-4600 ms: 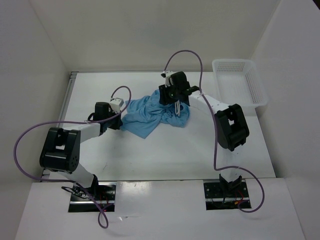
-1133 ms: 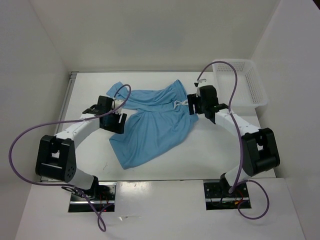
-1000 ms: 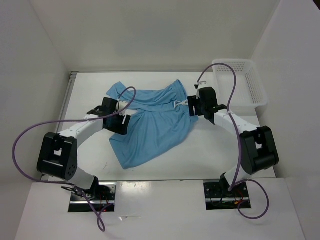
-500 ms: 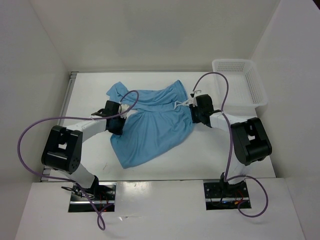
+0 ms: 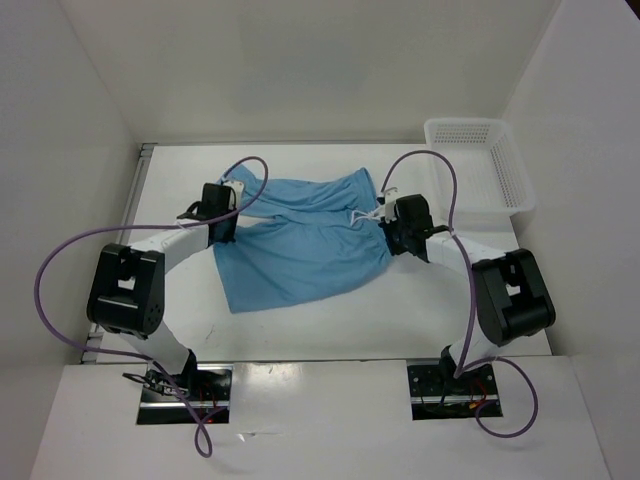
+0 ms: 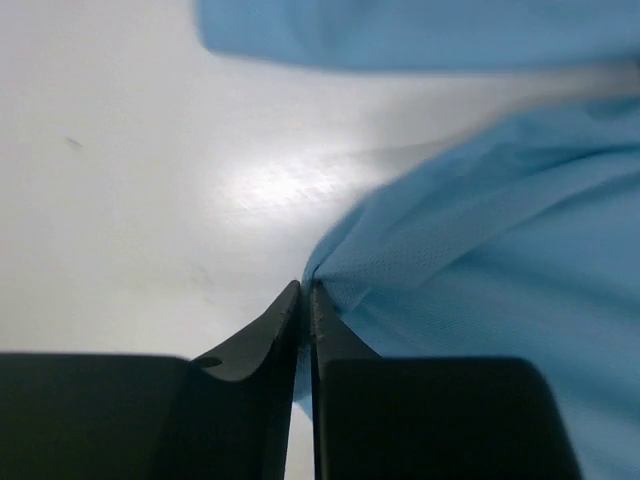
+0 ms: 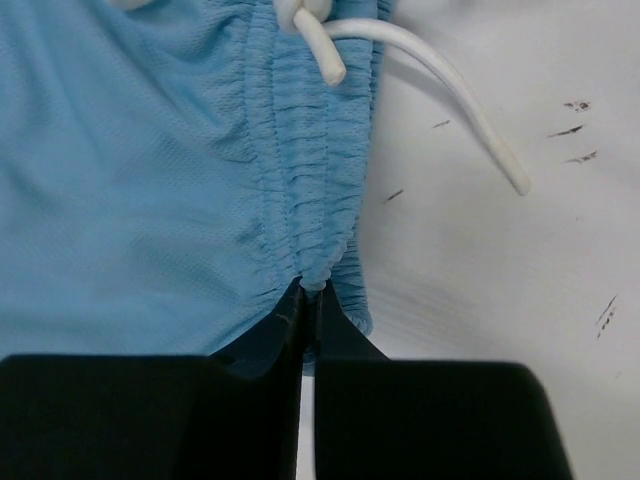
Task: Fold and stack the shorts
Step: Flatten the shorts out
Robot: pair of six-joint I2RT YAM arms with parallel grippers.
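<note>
The light blue shorts lie spread across the middle of the table, waistband to the right. My left gripper is shut on the shorts' left edge; in the left wrist view its fingertips pinch a fold of blue fabric. My right gripper is shut on the gathered waistband at the shorts' right side, its tips squeezing the elastic. The white drawstring lies loose on the table beside it.
A white mesh basket stands at the back right corner. White walls enclose the table on three sides. Purple cables loop from both arms. Small dark marks dot the table surface by the drawstring.
Both grippers took hold of the shorts and pulled them apart and flat. In the last half second the left gripper moved back and left; the cloth now lies stretched wider.
</note>
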